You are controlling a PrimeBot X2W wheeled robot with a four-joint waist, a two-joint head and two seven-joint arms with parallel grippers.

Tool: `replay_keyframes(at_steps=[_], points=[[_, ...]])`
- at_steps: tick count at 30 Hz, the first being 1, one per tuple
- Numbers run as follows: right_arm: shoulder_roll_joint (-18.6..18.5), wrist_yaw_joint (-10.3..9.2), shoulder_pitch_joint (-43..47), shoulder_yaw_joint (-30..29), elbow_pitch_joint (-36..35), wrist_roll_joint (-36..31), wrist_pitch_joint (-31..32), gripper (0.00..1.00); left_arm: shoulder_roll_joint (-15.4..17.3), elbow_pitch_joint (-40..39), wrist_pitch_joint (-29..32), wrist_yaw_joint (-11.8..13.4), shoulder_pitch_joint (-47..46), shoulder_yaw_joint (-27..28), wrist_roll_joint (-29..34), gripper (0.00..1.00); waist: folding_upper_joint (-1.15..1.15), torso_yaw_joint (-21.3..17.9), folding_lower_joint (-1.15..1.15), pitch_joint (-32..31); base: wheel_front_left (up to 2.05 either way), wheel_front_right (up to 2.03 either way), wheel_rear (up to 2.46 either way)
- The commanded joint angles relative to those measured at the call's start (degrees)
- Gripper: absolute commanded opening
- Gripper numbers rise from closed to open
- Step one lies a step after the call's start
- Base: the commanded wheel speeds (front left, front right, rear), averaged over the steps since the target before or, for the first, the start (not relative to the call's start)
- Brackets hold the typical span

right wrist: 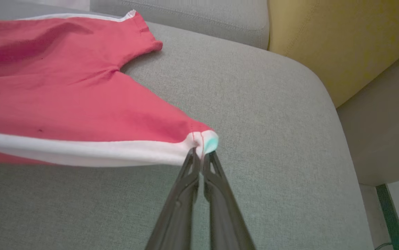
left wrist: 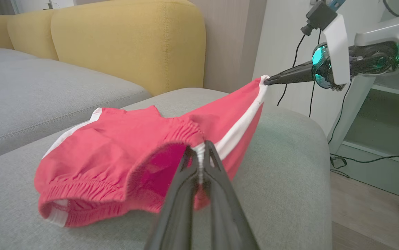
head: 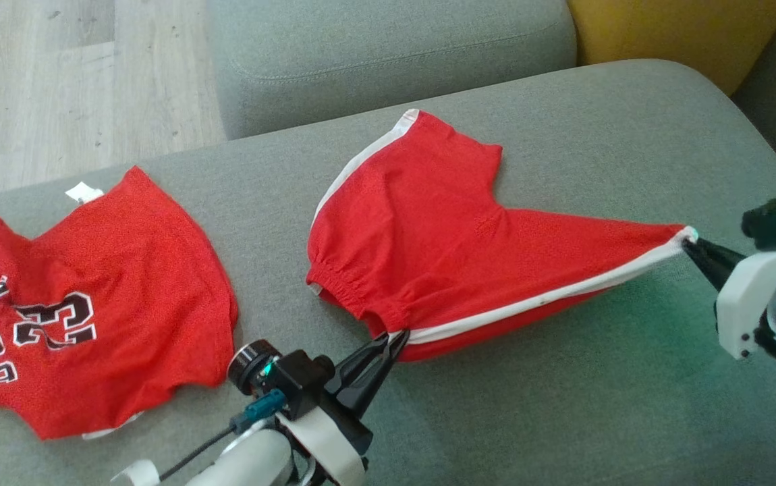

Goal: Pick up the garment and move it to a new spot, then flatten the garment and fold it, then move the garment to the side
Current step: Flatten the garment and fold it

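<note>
On the middle of the grey seat cushion (head: 563, 418) I see the red shorts (head: 428, 236), w/ the far leg and the left part of the waist lying on the fabric and the near side lifted off it. The white side stripe (head: 530, 300) runs taut between my 2 grippers. L gripper (head: 395, 339) is over the middle of the cushion. Its fingers are closed tight on the waist elastic, right where the stripe starts; in the left wrist view I see white cloth pinched between the tips. R gripper (head: 688, 243) is toward the cushion's right edge, fingers pressed together on the hem corner of the near leg, at the stripe's other end. The waist opening gapes a bit next to the L gripper. At the cushion's left end lies a red jersey (head: 125, 297) w/ nr 23 in black and white, crumpled, well apart from the shorts. Behind the back right corner is a yellow cushion (head: 664, 34).
</note>
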Motion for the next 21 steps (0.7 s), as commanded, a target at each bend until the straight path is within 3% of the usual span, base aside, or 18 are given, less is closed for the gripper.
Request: replay_keyframes(at_steps=[1, 9, 21], points=[[-2.4, 0.21, 0.1, -1.4, -1.6, 0.2, -0.9, 0.00, 0.7, -1.9, -0.3, 0.2, -1.6, 2.6, 0.5, 0.00, 0.00, 0.2, 0.01, 0.1, 0.00, 0.00, 0.00], [-1.6, 0.21, 0.5, -7.7, -3.3, -3.0, -3.1, 0.00, -1.0, -2.4, -0.3, 0.8, -2.9, 5.5, 0.8, 0.00, 0.00, 2.6, 0.01, 1.5, 0.00, 0.00, 0.00], [3.4, 0.21, -7.4, -13.8, -0.3, -11.0, -2.1, 0.00, -4.1, 1.2, -0.3, 0.7, -8.8, 9.5, 0.6, 0.00, 0.00, 9.4, 0.01, 7.2, 0.00, 0.00, 0.00]])
